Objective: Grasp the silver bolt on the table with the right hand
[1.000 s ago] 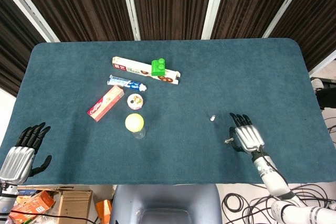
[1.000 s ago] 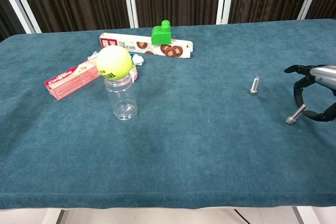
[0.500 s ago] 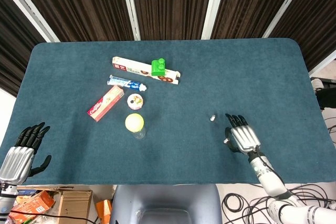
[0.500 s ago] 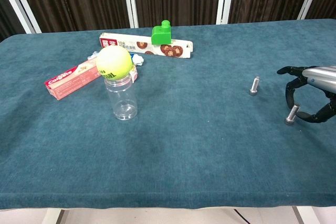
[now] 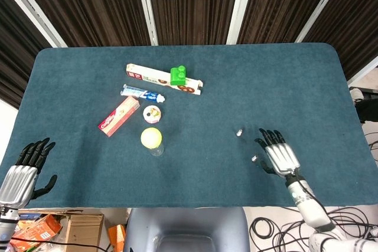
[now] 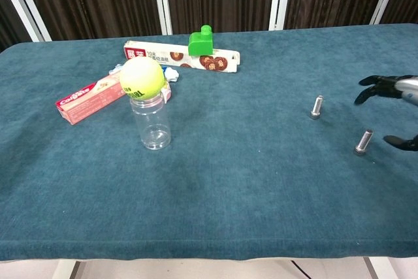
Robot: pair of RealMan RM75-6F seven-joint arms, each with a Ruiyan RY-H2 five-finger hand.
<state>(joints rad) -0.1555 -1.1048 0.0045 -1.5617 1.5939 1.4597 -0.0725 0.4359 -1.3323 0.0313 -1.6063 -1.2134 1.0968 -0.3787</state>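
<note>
Two silver bolts stand upright on the blue cloth. The nearer bolt [image 5: 254, 159] [image 6: 363, 142] stands just left of my right hand [image 5: 279, 157] [image 6: 400, 87]. That hand holds nothing; its fingers are spread, with a small gap between the thumb and the bolt. In the chest view only the fingers and the thumb tip show at the right edge. The second bolt [image 5: 239, 132] [image 6: 317, 106] stands a little farther back and to the left. My left hand [image 5: 23, 172] hovers off the table's front left corner, fingers apart and holding nothing.
At the back left lie a long biscuit box [image 5: 163, 79] with a green block [image 5: 178, 75] on it, a toothpaste tube [image 5: 142, 93], a pink box [image 5: 119, 116] and a small round tin [image 5: 152, 114]. A yellow ball [image 6: 142, 77] sits on a clear jar [image 6: 151, 125].
The nearer bolt was tilted between my right hand's thumb and fingers; now it stands free on the cloth. The hand has let go and risen a little.
</note>
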